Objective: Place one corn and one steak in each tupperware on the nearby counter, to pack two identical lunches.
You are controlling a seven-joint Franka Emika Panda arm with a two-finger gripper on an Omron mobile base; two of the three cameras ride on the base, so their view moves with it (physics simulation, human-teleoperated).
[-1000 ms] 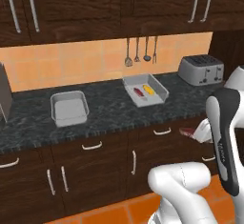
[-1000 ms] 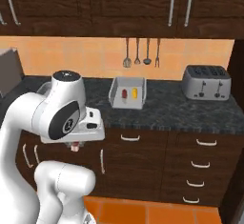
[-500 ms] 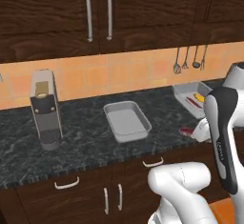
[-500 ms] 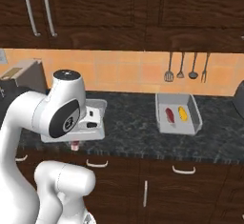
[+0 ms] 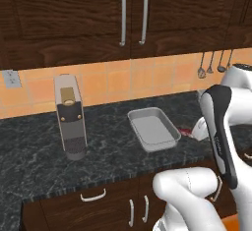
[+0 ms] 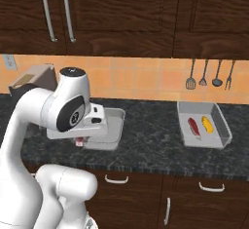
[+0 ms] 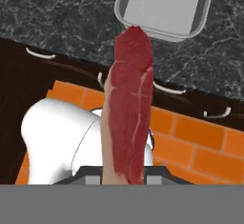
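In the left base view, an empty tupperware [image 5: 153, 128] lay on the black marbled table [image 5: 39, 161], just right of a tall grey machine [image 5: 70, 118]. It was a shallow light-grey tray with rounded corners and a raised rim, smooth inside. A small red end of the steak [image 5: 185, 131] showed at its right side, beside the white arm.

In the right base view, the second tupperware [image 6: 217, 139] sat well apart to the right on the same table, and it held one red steak strip [image 6: 193, 125] and one yellow corn [image 6: 207, 124] side by side. So I judged this lunch as packed. The near tray was partly hidden behind the arm, and no food showed in it; it needed one steak and one corn more.

In the hand view, the claw [image 7: 125, 176] was pinching a steak near the bottom edge; its fingertips showed on either side of the meat. The strip was long, thin and flat, dark red with pale streaks and a pale fatty edge. Its far end reached the near rim of the empty tray, while most of it was above the cabinet fronts and the orange floor [image 7: 205, 147].
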